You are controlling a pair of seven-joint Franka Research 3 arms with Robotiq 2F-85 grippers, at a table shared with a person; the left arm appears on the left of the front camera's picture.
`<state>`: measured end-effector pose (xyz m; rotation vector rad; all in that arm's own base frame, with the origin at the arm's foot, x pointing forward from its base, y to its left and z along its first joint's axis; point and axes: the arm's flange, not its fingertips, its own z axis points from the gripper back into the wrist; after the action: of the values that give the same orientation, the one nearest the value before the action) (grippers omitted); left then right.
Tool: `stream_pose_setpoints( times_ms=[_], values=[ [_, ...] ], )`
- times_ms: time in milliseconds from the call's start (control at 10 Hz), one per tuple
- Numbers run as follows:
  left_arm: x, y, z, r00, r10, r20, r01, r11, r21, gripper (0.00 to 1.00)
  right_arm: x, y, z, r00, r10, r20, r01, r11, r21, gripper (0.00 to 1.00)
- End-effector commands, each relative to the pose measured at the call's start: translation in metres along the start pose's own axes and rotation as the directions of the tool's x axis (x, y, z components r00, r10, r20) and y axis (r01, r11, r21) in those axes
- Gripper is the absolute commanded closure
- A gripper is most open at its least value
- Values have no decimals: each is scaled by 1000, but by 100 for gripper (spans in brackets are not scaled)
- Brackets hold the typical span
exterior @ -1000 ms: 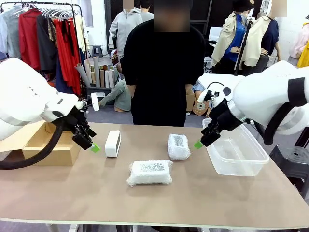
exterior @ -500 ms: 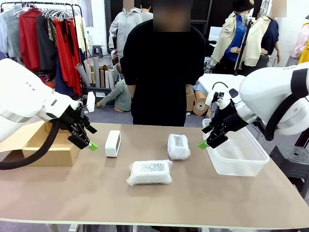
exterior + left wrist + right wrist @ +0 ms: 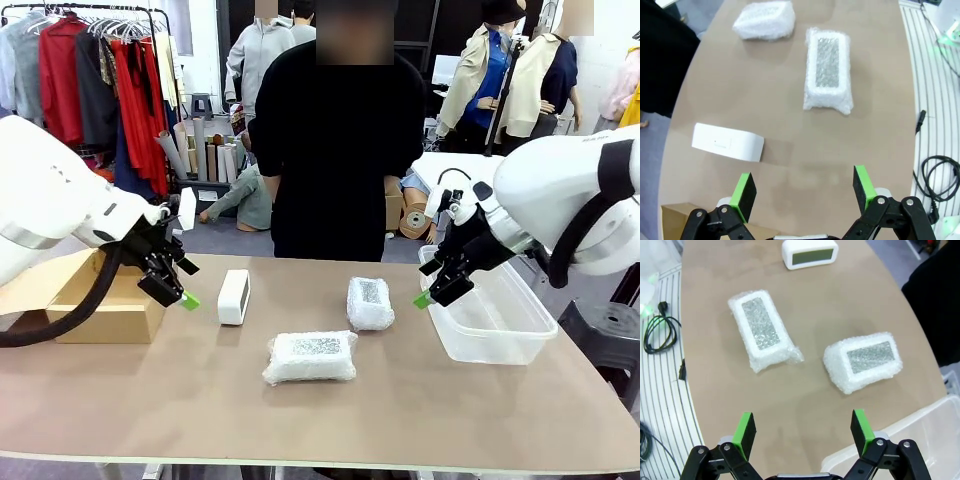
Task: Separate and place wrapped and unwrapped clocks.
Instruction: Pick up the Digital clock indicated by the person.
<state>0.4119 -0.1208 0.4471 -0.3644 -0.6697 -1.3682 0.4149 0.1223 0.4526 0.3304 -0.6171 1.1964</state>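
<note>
The bare white clock [image 3: 233, 296] stands upright left of centre; it also lies close ahead in the left wrist view [image 3: 728, 142] and far off in the right wrist view [image 3: 809, 253]. A long bubble-wrapped bundle [image 3: 311, 357] lies in the middle of the table [image 3: 827, 69] [image 3: 762, 328]. A smaller wrapped bundle [image 3: 370, 302] sits behind it to the right [image 3: 765, 20] [image 3: 864, 360]. My left gripper [image 3: 187, 299] hovers open, left of the bare clock [image 3: 803, 188]. My right gripper [image 3: 423, 298] hangs open between the small bundle and the bin [image 3: 804, 428].
A clear plastic bin [image 3: 490, 312] stands at the right [image 3: 900, 440]. A cardboard box [image 3: 105, 300] sits at the left edge. A person in black [image 3: 335, 150] stands at the far side. The table's near edge is bare.
My left gripper has drawn back slightly to the left and up. My right gripper has shifted right toward the bin. The clocks have not moved.
</note>
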Motion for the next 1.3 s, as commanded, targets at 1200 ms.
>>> stream_pose_setpoints(
  times_ms=[1200],
  values=[
    [-59, 112, 121, 914, -98, 393, 99, 995, 18, 0, -21, -115, 106, 934, 123, 335, -152, 986, 62, 0]
  ],
)
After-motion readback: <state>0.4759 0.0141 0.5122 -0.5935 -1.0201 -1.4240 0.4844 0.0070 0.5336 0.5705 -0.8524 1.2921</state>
